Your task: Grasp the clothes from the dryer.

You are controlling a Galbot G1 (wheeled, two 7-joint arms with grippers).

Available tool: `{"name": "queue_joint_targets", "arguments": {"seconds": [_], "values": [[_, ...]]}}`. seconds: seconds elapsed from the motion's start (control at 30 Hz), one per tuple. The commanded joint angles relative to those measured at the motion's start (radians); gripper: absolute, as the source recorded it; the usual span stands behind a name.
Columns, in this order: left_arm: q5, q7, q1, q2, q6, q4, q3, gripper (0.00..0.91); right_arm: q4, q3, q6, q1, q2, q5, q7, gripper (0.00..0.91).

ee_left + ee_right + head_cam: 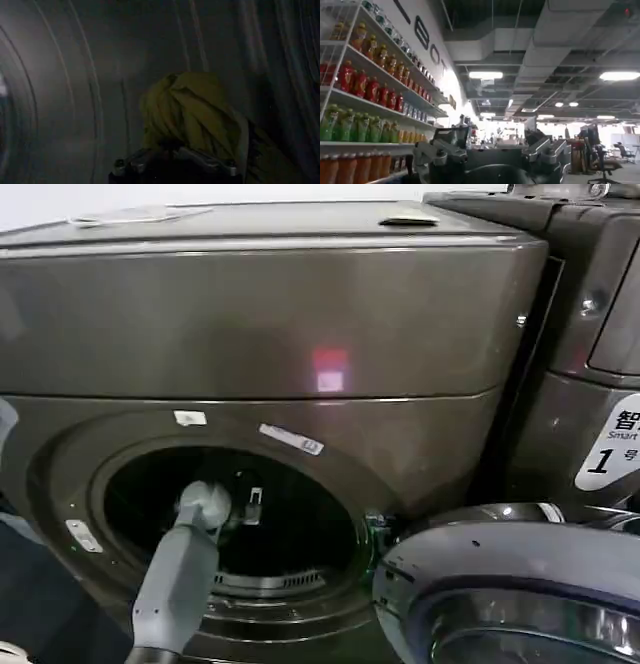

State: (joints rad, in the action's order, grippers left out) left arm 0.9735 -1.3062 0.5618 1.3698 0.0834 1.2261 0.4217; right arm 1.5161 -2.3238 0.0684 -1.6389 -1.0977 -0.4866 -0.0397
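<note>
Front of the dryer [270, 314], a dark bronze-grey front-loading machine with a plain flat top panel, a small pink light [329, 369] on its fascia and white labels above the round drum mouth [235, 519]. The door [510, 584] stands swung open at the lower right of the head view, its grey rim and glass bowl facing up. A second machine [590, 304] stands just beside the dryer on the right and carries a white sticker with the figure "1" [612, 446]. The left arm [180, 579], sleeved in grey, reaches up from below and passes through the mouth into the dark drum, so that the left hand [175, 162] lies inside. In the left wrist view the fingers of that hand show at the frame's bottom edge, their tips drawn together, and directly in front of it sits the clothes [192, 112], a small bunched piece of yellow-green fabric with folds and a pale strip along one side, resting against the ribbed drum wall [60, 100]. The left hand's fingers are together at the fabric. The right hand [492, 157] is held away from the dryer and points out into the room, fingers spread apart and holding nothing, with shelves of coloured bottles [365, 100] beside it.
</note>
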Motion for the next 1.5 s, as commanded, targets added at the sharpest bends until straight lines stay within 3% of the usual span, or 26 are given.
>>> {"name": "queue_joint_targets", "arguments": {"seconds": [0.03,0.27,0.6,1.0,1.27,1.37,1.5], "values": [[-0.264,0.324,-0.007,0.009,-0.123,0.135,0.011,0.000,0.002,0.003,-0.002,0.001,-0.003,-0.001,0.000,0.907],[-0.396,0.664,-0.013,0.040,-0.330,0.252,0.016,0.000,0.009,0.009,-0.007,0.002,-0.014,-0.005,-0.003,0.907],[-0.541,0.969,0.034,0.092,-0.467,0.380,0.026,0.000,0.025,0.003,-0.015,-0.005,-0.013,-0.008,-0.003,0.907],[-0.763,1.403,0.082,0.168,-0.528,0.483,0.022,0.000,0.036,-0.001,-0.029,-0.014,-0.021,-0.005,-0.006,0.907],[-0.794,1.455,0.139,0.208,-0.535,0.532,0.017,0.000,0.045,-0.003,-0.027,-0.015,-0.030,-0.006,0.000,0.907],[-0.797,1.458,0.146,0.212,-0.536,0.533,0.018,0.000,0.062,-0.013,0.019,-0.018,-0.035,-0.009,0.002,0.907],[-0.801,1.461,0.150,0.214,-0.534,0.532,0.017,0.000,0.057,-0.007,-0.027,-0.020,-0.037,-0.010,0.001,0.907]]}}
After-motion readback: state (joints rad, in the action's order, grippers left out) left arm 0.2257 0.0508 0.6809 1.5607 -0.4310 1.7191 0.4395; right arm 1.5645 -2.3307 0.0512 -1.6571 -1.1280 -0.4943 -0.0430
